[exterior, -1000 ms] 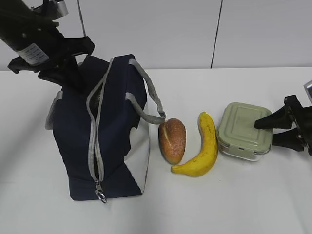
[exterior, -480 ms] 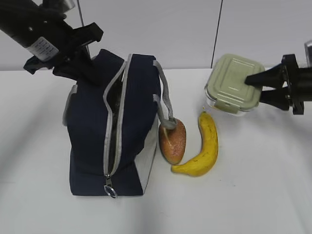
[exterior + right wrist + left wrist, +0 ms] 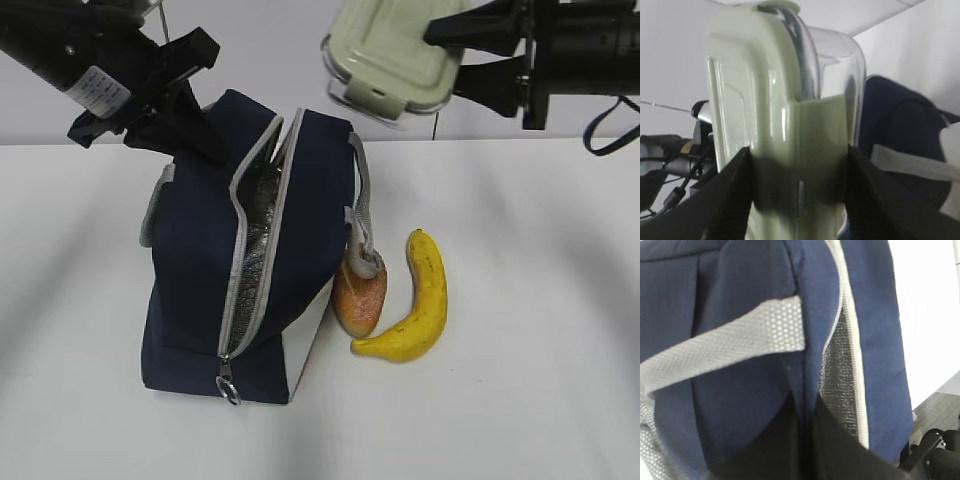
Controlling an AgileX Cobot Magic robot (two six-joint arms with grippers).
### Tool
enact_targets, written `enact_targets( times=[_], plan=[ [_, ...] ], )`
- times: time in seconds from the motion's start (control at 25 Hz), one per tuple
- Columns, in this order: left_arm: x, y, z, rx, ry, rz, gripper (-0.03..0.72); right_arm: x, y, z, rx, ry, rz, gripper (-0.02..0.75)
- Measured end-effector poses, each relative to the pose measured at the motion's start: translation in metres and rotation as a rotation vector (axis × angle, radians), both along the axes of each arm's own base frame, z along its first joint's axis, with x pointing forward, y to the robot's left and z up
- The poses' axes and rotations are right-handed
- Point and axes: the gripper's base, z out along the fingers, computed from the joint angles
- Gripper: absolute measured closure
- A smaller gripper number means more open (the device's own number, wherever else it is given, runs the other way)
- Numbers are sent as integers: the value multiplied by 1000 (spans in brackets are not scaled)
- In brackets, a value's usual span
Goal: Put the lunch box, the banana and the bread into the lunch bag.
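Observation:
The navy lunch bag [image 3: 195, 270] stands left of centre, its zipper parted and silver lining [image 3: 258, 235] showing. My left gripper [image 3: 203, 148] is shut on the fabric of the bag's far top edge [image 3: 790, 340]; in the left wrist view the left gripper [image 3: 804, 412] pinches that fold beside a grey handle [image 3: 725, 352]. High above the bag's right side, my right gripper [image 3: 446, 60] is shut on the green-lidded lunch box [image 3: 388, 52], held on edge [image 3: 790, 125]. The bread [image 3: 358, 298] lies against the bag, partly under a handle. The banana [image 3: 424, 300] lies to its right.
A white table [image 3: 540, 380] carries everything, with a pale panelled wall [image 3: 260, 50] behind. The zipper's ring pull [image 3: 229, 392] hangs near the middle of the bag's near bottom edge. A grey handle [image 3: 362, 225] droops over the bread.
My right gripper has carried the lunch box from the table up and left to above the bag. The left gripper has pulled the bag's edge up and rightward, widening the opening; the bag slid against the bread.

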Motion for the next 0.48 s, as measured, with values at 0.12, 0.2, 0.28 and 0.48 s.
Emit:
enact_targets(
  times=[0.12,0.2,0.28,0.48],
  plan=[
    [0,0,0,0,-1,-1,691,-6,28,0,-13,6,85,360],
    [0,0,0,-1,-1,-1,691,-12,43,-3,-48,6,150,360],
    [0,0,0,-2,-1,-1,691,-16,53,-7,-96,10,196,360],
    [0,0,0,-2,-2,-1,691,-18,57,-20,-253,34,213,360]
  ],
)
